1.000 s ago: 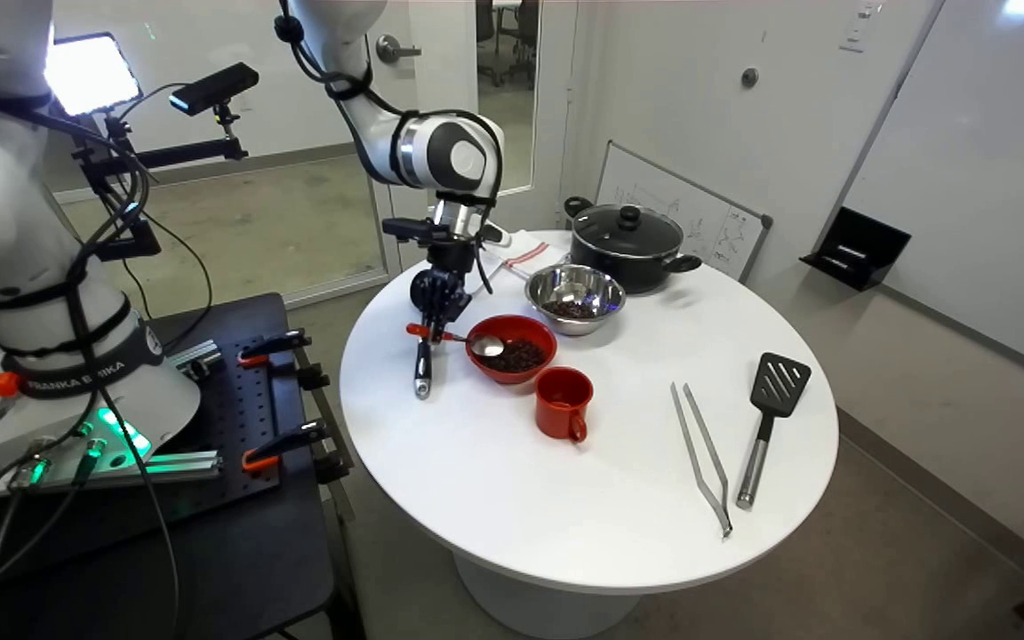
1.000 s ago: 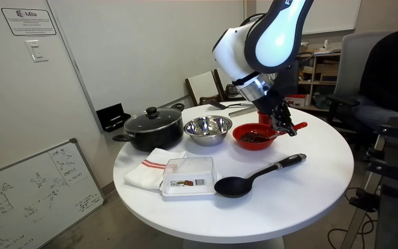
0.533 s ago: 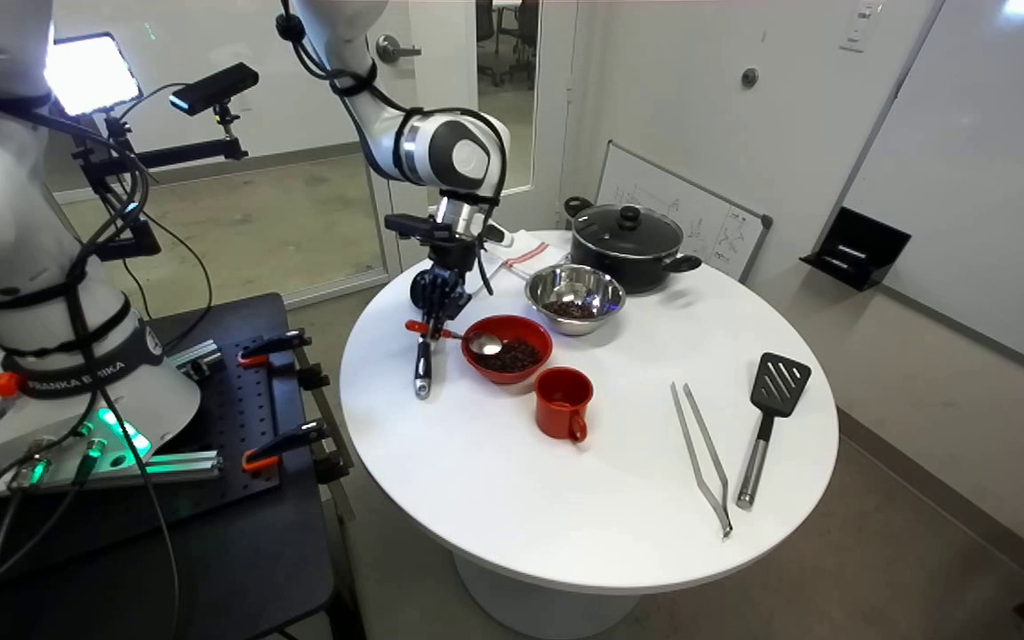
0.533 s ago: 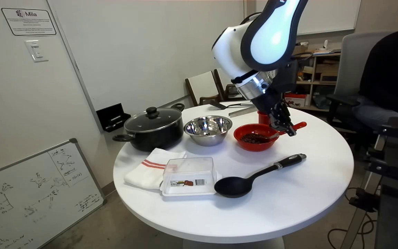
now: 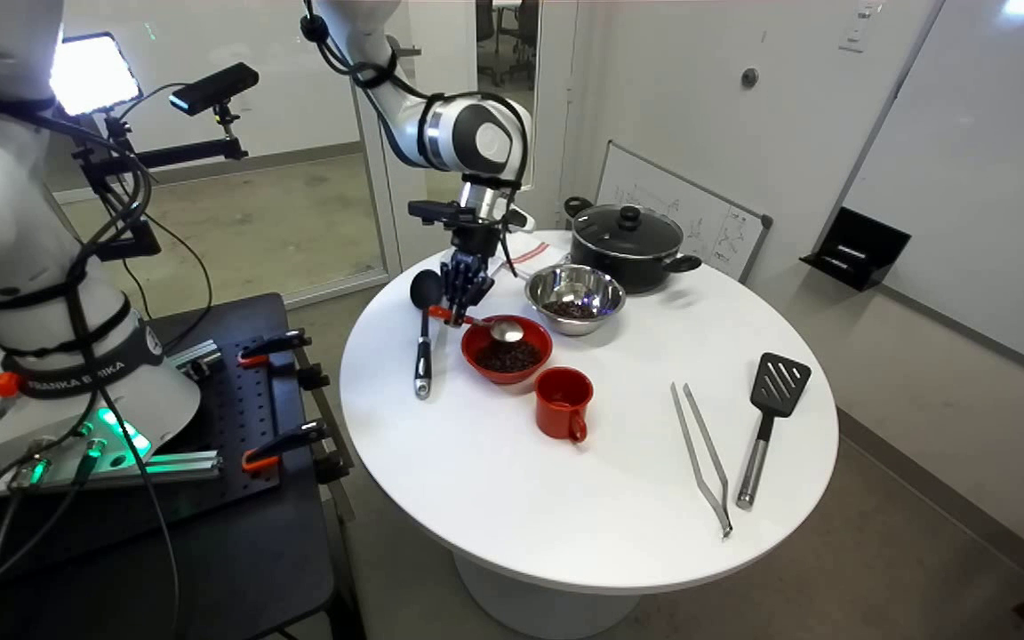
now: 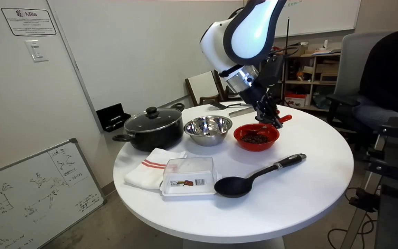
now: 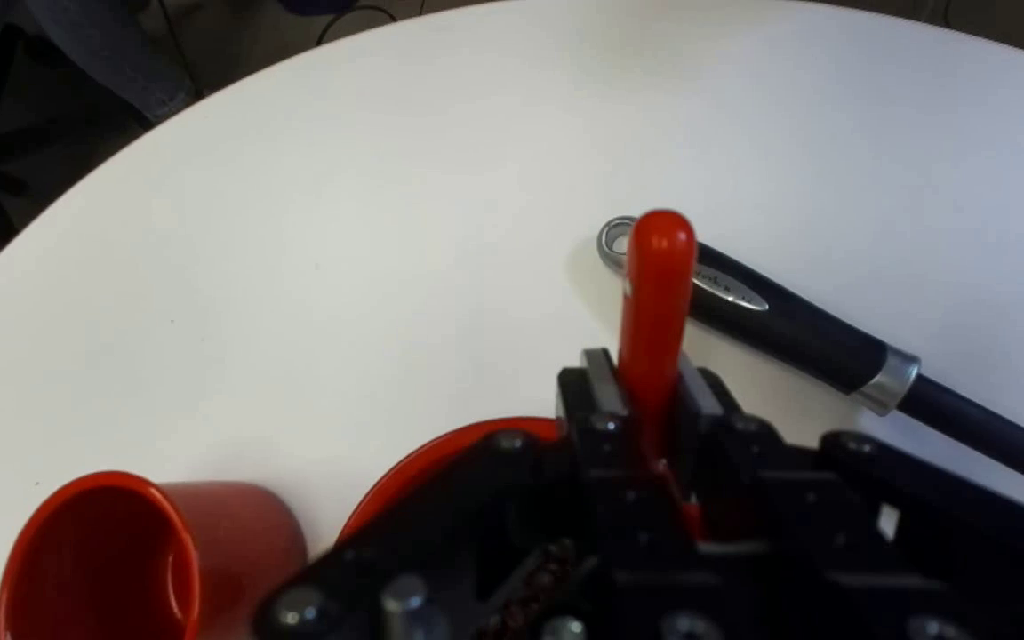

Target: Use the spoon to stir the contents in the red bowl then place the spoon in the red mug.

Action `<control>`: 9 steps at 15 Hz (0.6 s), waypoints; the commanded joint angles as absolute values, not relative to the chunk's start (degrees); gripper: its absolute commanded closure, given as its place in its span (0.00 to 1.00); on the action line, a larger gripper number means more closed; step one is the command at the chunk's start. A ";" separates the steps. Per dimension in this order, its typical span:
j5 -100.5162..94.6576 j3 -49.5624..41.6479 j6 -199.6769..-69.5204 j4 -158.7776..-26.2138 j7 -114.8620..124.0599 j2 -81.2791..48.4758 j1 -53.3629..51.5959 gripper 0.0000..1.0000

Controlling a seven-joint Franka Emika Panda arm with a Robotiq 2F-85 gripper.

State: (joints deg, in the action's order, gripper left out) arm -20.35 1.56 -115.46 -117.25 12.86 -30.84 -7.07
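My gripper (image 5: 455, 318) is shut on the handle of a red-handled metal spoon, also in the wrist view (image 7: 652, 391). The spoon's head (image 5: 507, 332) is over the red bowl (image 5: 501, 379), by the rim; its handle (image 6: 284, 119) sticks out past the jaws. The head looks raised above the dark bits (image 5: 510, 358) in the bowl; whether it touches the bowl I cannot tell. The red mug (image 5: 558, 413) stands upright beside the bowl, and is mostly hidden in an exterior view. A black long-handled spoon (image 6: 233, 186) lies on the table, its handle (image 7: 796, 329) close by in the wrist view.
A steel bowl (image 5: 576, 324) and a black lidded pot (image 5: 628, 262) stand beyond the red bowl. Metal tongs (image 5: 699, 453) and a black slotted spatula (image 5: 779, 391) lie across the table. A clear plastic container (image 6: 190, 188) and a folded towel (image 6: 147, 174) lie near the black spoon.
The gripper and held spoon have moved up and sideways, rightward in an exterior view and leftward in an exterior view. The spoon head has risen from the dark bits. The red bowl shifted slightly earlier.
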 commanded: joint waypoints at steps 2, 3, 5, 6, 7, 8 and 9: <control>-17.38 0.84 -108.51 -110.41 8.77 -36.28 -6.67 0.96; -17.14 0.90 -107.77 -110.10 8.32 -36.67 -6.56 0.96; -17.32 0.94 -107.07 -110.47 7.80 -36.52 -6.51 0.96; -17.57 0.85 -106.64 -110.38 7.58 -36.60 -6.51 0.96; -17.83 0.56 -106.48 -110.29 8.01 -36.67 -6.53 0.96; -17.68 0.63 -106.36 -110.20 7.66 -36.70 -6.36 0.96; -17.75 0.67 -106.39 -110.09 7.68 -36.77 -6.46 0.96</control>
